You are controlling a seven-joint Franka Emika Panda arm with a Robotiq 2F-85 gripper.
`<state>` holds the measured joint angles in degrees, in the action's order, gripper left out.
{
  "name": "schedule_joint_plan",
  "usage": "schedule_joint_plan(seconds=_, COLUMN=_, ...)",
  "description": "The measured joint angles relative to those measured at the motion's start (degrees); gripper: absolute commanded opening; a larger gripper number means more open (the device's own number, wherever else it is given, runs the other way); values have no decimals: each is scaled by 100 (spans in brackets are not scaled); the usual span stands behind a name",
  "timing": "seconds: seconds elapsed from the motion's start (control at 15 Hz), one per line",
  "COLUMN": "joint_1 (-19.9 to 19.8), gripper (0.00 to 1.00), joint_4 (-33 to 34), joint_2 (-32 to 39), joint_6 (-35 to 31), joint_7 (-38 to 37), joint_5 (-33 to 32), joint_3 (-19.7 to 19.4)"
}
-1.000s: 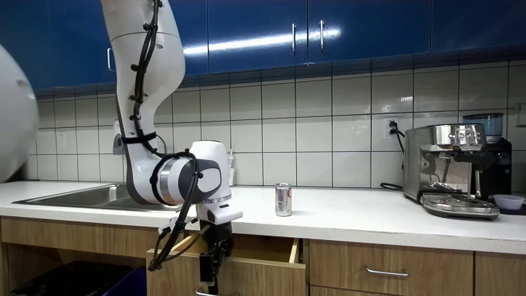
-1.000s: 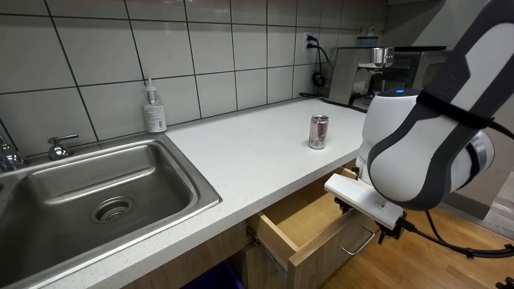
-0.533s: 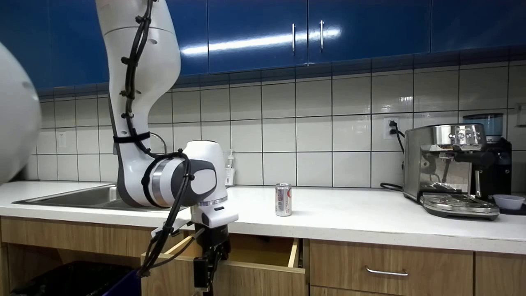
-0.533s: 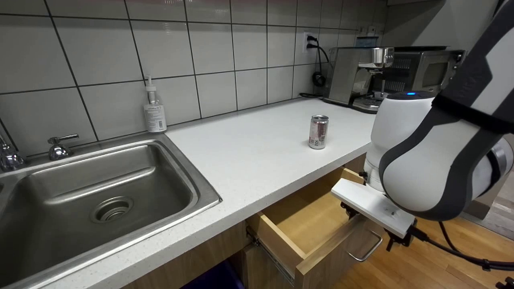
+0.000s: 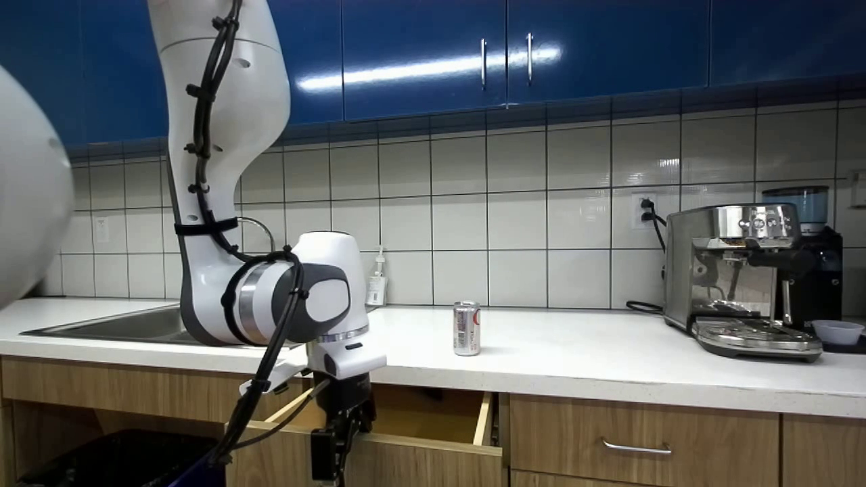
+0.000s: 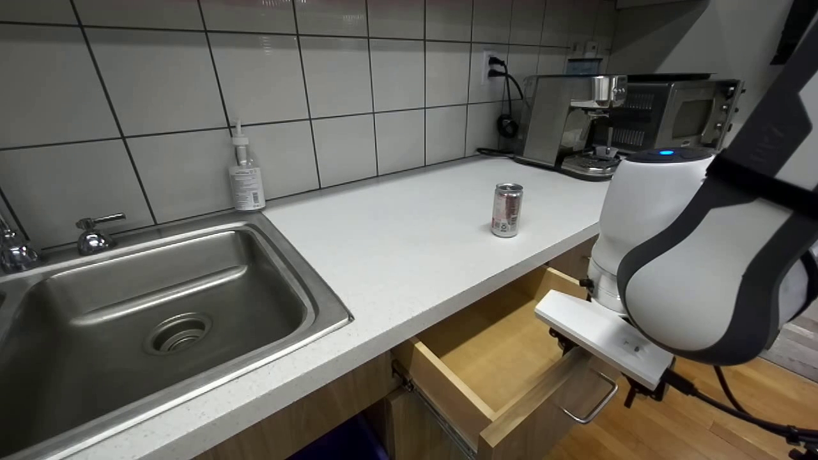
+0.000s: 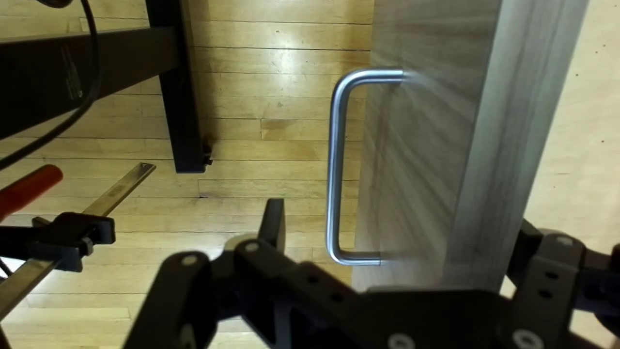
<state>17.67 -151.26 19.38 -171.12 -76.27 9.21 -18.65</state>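
The drawer juts out from under the counter, its front and handle running lengthwise along the counter's edge. The fingers, spread wide, straddle the front's top edge, gripping nothing. A can stands upright on the counter.

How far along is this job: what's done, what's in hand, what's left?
Done, it seems: the drawer stands open, its inside showing. In hand: the open tool straddles the front, one finger on the handle side, the other inside; whether either touches, I can't tell. Left, probably: bringing the tool clear of the front. The can stands upright on the counter, outside the drawer.
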Motion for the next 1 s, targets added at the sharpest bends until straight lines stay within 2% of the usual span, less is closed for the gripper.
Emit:
schedule_joint_plan(seconds=0.67, joint_1=275, gripper=100, joint_4=-83, joint_2=-229, joint_6=10, joint_7=-132, joint_5=-356, joint_3=-460)
schedule_joint_plan(seconds=1.0, joint_1=478, gripper=100, joint_4=-164, joint_2=-468, joint_6=36, joint_7=-459, joint_5=-883, joint_3=-768)
